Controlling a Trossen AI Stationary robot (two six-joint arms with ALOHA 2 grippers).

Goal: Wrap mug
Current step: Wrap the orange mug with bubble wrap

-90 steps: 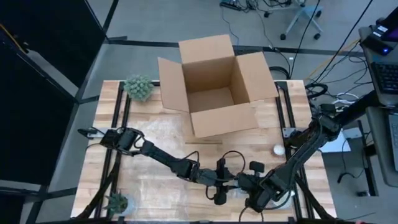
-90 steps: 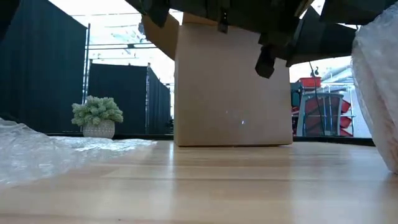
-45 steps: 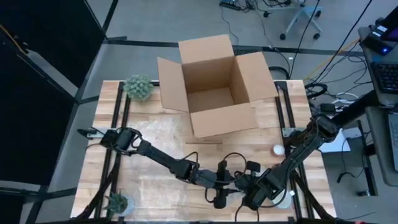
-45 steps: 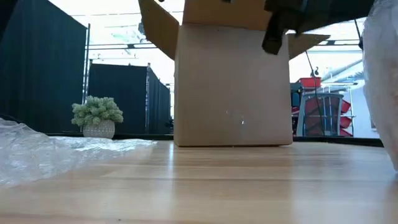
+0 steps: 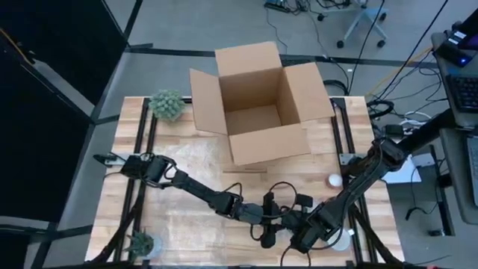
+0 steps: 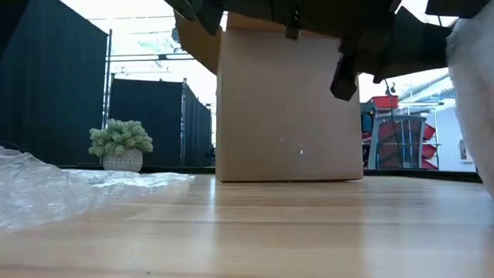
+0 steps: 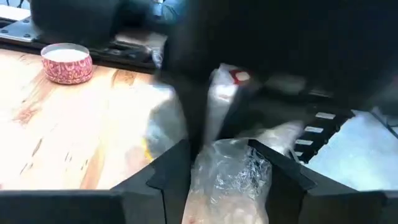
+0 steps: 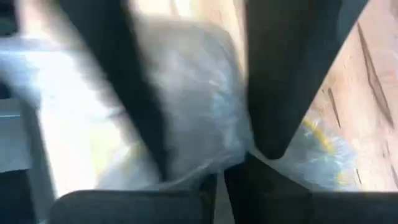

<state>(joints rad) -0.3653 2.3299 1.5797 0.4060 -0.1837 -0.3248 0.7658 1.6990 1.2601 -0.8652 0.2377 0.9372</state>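
High view: wooden table (image 5: 187,217), open cardboard box (image 5: 258,104); both jaws clamped on bubble wrap (image 7: 230,180).

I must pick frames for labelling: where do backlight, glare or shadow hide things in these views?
Low view: bright backlight behind the brown cardboard box turns the dark arms overhead into silhouettes. Left wrist view: the clear crinkled plastic wrap glints, and darkness fills the top. Right wrist view: the same wrap is washed almost white.
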